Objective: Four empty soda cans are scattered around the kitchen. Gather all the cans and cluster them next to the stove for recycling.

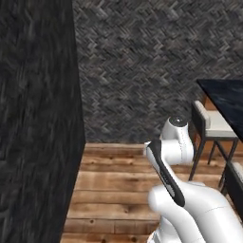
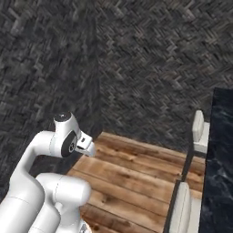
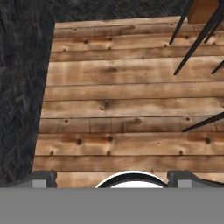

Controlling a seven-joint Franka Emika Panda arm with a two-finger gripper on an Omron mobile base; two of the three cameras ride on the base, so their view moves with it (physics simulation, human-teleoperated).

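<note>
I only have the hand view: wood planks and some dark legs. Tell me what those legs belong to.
Observer: They belong to a chair with a pale cushioned seat and back, drawn up to a dark-topped table.
Operator: Say what stands on the other side.
Observer: A dark herringbone wall runs close along the robot's left and meets another wall ahead.
Operator: Report the gripper.
Observer: The gripper is open and holds nothing; its fingertips stand wide apart over the wood floor.
</note>
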